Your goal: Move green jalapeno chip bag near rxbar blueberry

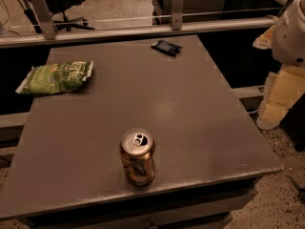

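The green jalapeno chip bag (55, 78) lies flat at the table's far left, its left end hanging over the edge. The rxbar blueberry (167, 47), a small dark wrapper, lies near the far edge of the table, right of centre and well apart from the bag. My gripper shows at the right edge of the camera view. A white rounded part of my arm (291, 30) also shows at the upper right edge, beyond the table's right side.
A brown drink can (137, 157) stands upright near the front edge of the grey table (190, 128). A metal rail with glass (143, 30) runs behind the table. The pale yellow fingers of my open gripper hang off the right side.
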`<state>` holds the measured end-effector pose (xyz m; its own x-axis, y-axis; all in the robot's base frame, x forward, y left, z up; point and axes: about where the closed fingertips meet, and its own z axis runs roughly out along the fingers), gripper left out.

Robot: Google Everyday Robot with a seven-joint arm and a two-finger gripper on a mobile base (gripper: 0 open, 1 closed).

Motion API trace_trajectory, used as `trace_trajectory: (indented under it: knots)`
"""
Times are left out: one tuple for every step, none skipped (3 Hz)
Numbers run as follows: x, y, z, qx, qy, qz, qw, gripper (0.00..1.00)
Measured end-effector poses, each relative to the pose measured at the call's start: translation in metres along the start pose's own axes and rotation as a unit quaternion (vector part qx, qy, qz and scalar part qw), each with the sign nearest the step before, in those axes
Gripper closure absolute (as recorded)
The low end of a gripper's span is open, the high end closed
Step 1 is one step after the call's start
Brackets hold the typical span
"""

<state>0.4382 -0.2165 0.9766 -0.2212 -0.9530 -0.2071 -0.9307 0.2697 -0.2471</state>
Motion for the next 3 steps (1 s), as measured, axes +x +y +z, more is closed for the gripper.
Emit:
trace_trajectory:
  knots:
    - [0.0, 0.0, 0.0, 0.0, 0.0, 0.0, 1.0, 0.0]
    - [-0.02, -0.009, 0.013, -0.001, -0.034, -0.011, 0.9994, 0.0]
    - [-0.073, -0.023, 0.052, -0.01, -0.089, -0.025, 0.9956, 0.0]
